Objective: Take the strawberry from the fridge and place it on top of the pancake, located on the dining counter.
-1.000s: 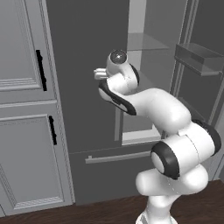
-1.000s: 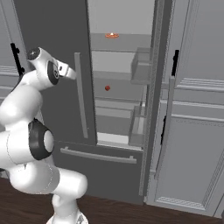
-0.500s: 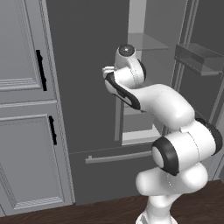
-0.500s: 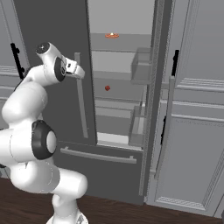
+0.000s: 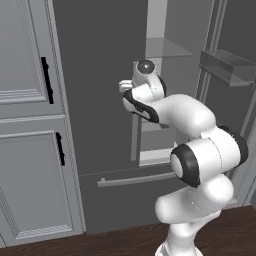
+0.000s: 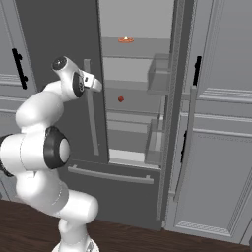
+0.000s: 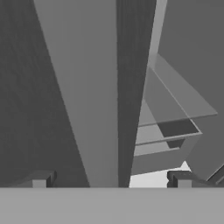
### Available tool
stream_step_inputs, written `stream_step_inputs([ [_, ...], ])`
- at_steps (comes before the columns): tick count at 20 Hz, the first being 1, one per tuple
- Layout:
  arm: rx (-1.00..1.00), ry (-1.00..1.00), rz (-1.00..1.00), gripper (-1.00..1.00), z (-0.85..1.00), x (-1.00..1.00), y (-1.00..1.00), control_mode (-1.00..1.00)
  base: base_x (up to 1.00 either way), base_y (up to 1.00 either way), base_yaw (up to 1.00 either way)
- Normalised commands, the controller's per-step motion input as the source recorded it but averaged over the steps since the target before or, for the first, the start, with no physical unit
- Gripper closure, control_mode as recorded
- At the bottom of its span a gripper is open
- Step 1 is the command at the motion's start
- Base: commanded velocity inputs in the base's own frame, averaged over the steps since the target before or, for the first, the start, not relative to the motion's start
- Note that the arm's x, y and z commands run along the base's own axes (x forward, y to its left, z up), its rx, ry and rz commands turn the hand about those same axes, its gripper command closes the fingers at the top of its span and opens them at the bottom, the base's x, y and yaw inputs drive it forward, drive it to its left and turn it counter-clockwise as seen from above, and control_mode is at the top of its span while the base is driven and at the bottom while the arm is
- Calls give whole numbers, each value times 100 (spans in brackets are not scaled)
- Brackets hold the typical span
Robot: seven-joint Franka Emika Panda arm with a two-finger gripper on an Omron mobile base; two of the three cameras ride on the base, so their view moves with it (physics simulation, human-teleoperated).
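Hiding the fridge [image 5: 100,75] shelves — its left door.

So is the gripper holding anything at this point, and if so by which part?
Nothing is held. The gripper is open, its fingertips apart with the fridge's light grey handle bar between them, not clamped. The strawberry sits on a fridge shelf.

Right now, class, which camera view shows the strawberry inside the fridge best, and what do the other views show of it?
The right base view: the strawberry shows as a small red dot on a middle shelf of the open fridge. In the left base view the arm and closed door cover that shelf. The hand view looks along the door's handle and shelves; no strawberry can be made out.
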Motion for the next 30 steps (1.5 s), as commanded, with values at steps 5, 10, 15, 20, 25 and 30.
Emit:
stream_step_inputs([
  [5, 0, -1, 0, -100, -19, 34, 1, -100, 0, 0, 0],
  [10, 0, -9, 0, -100, -22, 18, 0, -100, 0, 0, 0],
  [15, -6, -25, 0, -100, -36, 3, 4, -100, 0, 0, 0],
  [20, -1, -6, 0, -100, -9, 49, 0, -100, 0, 0, 0],
  [25, 0, -3, 0, -100, -1, 57, 0, -100, 0, 0, 0],
  [30, 0, -1, -5, 100, -5, -9, 2, -100, 0, 0, 0],
])
